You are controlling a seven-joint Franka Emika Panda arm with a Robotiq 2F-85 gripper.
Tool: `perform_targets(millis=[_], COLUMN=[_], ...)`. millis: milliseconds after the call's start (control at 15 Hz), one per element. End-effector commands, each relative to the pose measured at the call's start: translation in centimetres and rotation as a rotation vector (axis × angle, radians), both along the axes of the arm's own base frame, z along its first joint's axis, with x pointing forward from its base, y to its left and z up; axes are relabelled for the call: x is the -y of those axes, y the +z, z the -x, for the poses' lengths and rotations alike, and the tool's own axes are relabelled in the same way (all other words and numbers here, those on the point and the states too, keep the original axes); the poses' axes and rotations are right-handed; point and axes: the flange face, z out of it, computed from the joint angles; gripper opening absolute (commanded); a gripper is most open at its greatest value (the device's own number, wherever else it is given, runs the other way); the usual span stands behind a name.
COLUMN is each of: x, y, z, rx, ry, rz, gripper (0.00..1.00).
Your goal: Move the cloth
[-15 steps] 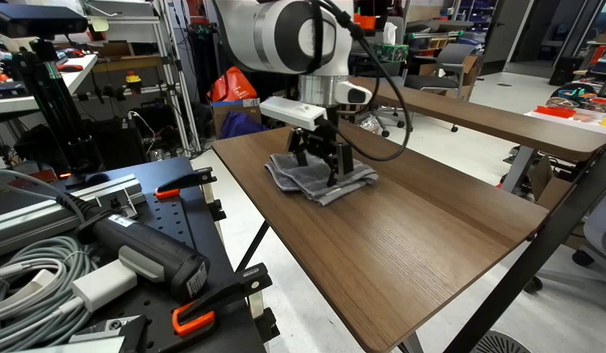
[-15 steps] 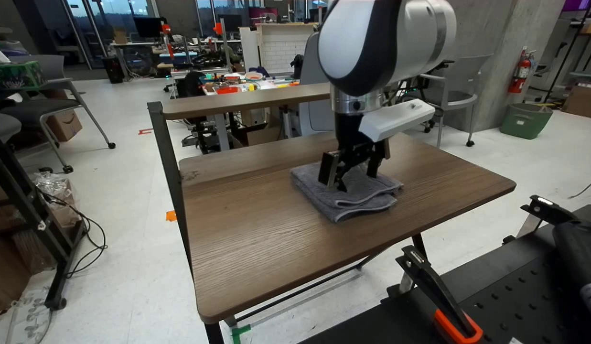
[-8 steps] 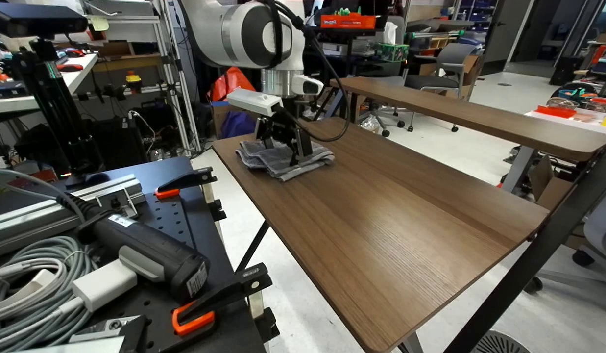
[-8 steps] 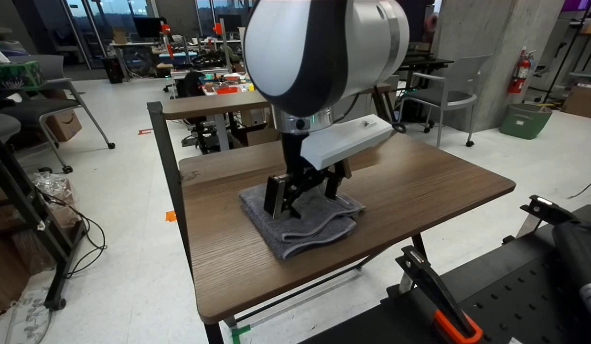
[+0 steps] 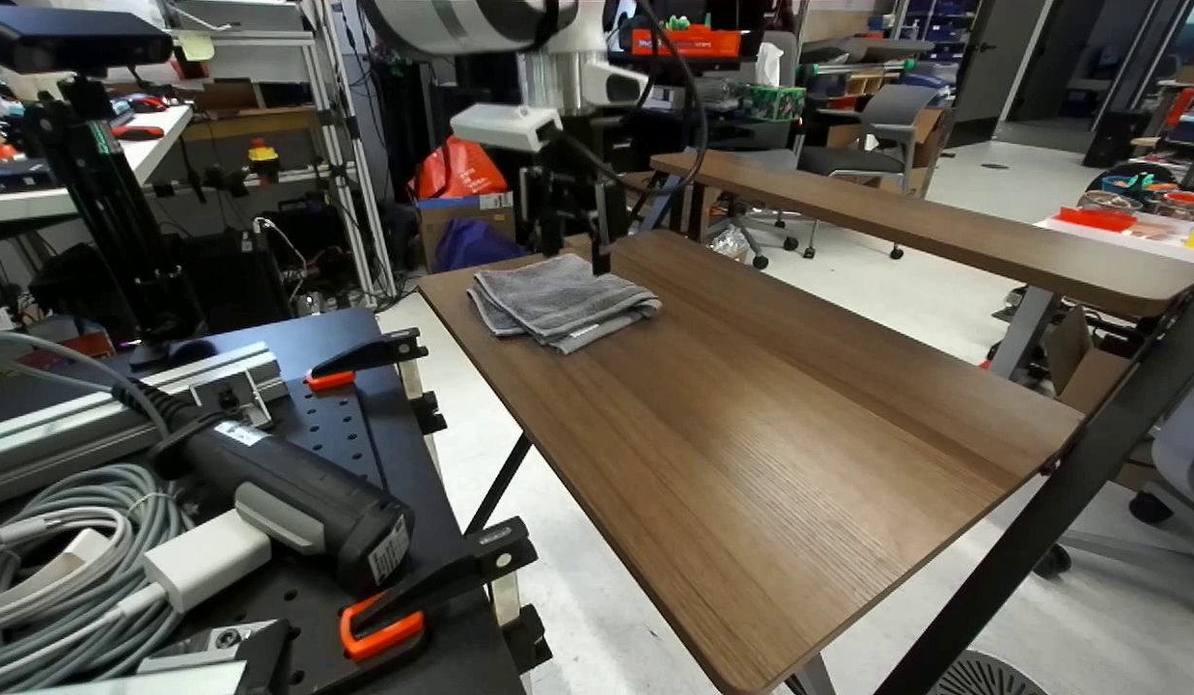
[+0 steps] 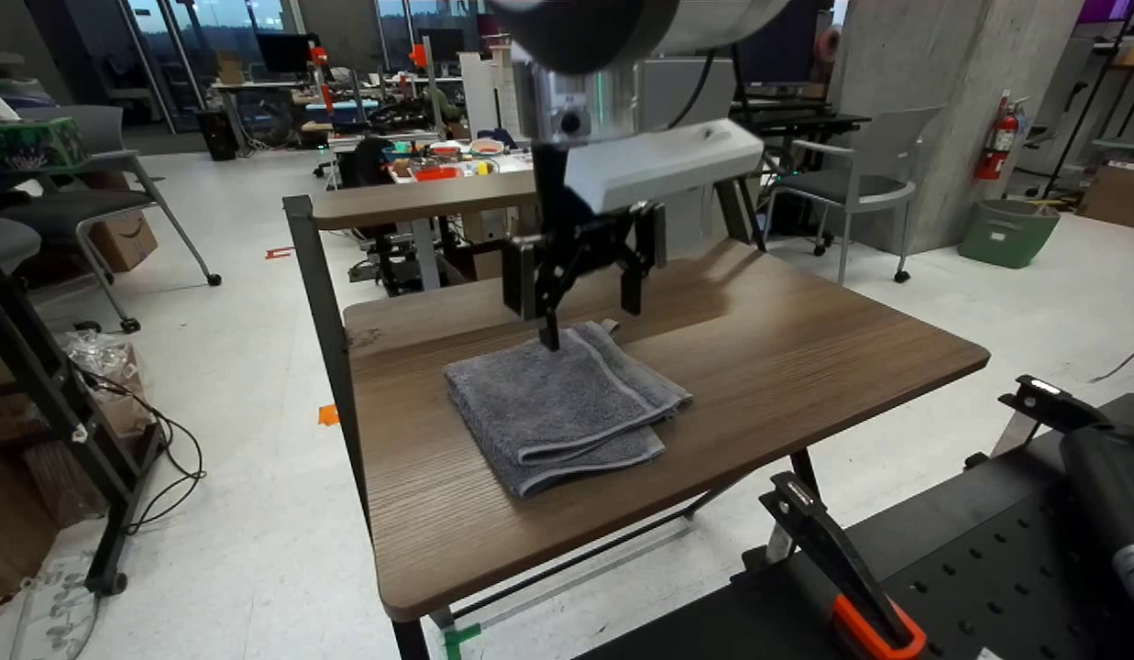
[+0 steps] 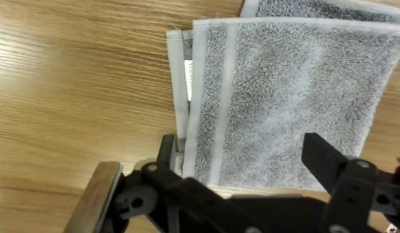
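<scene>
The cloth (image 5: 563,304) is grey, folded in uneven layers and lies flat on the brown tabletop (image 5: 799,483). It also shows in an exterior view (image 6: 567,399), near the table's end with the dark upright post. My gripper (image 5: 576,256) hangs a little above the cloth, apart from it, with its fingers spread; it also shows in an exterior view (image 6: 591,327). In the wrist view the gripper (image 7: 240,145) is open and empty, and the cloth (image 7: 284,97) lies beneath and ahead of it, with a white label at its left edge.
A raised wooden shelf (image 5: 905,217) runs along one long side of the table. A black bench (image 5: 336,434) with clamps, cables and a handheld black tool (image 5: 288,492) stands beside the other long side. A dark post (image 6: 324,321) rises at the table's end.
The cloth slid along the table with my gripper on it, leftward in both exterior views, then stayed put. Since half a second ago my gripper has risen off it.
</scene>
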Motion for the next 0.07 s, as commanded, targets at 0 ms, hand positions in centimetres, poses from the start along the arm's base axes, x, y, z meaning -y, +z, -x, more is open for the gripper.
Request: perform_targets(millis=[0], x=[0.69], y=[1.27], z=[0.1], rx=[0.008], ry=[-0.01], rz=[-0.002], gripper=[1.0])
